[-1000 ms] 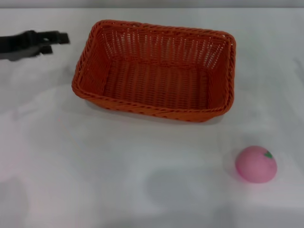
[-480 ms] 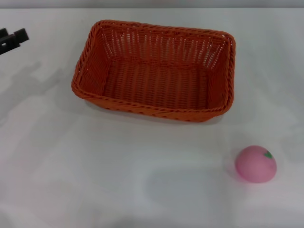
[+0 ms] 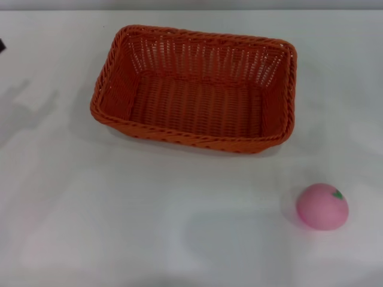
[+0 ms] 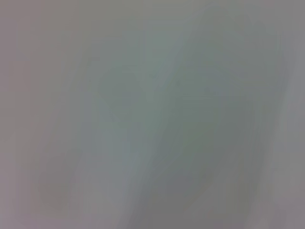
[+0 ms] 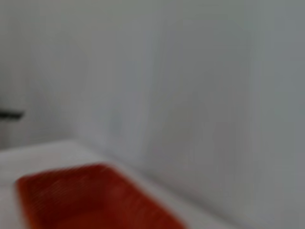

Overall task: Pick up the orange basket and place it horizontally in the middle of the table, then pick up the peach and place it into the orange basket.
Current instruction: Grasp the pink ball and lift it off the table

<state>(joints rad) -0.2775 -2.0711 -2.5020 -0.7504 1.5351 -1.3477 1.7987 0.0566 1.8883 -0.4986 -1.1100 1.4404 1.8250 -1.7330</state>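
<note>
Orange basket point(image 3: 194, 89) sits flat on the white table point(image 3: 119, 209), long side running left-right, in the middle-to-far part of the head view, open side up, nothing inside. Its woven floor and slatted sides are fully visible. Peach point(image 3: 322, 206) rests on the table near the front right, well apart from the basket, off the basket's near right corner; green leaf faces up and to the right. Peach is not in the basket.

Left gripper: only a tiny dark sliver at the far left edge of the head view point(image 3: 1, 45), beside the table's far left side; it is open. It holds nothing visible. Left wrist view shows only blank grey surface.

Right gripper: not seen in any view, so its state cannot be told. Right wrist view shows one corner of the orange basket point(image 5: 90, 200) low in the picture, with pale wall behind.
</note>
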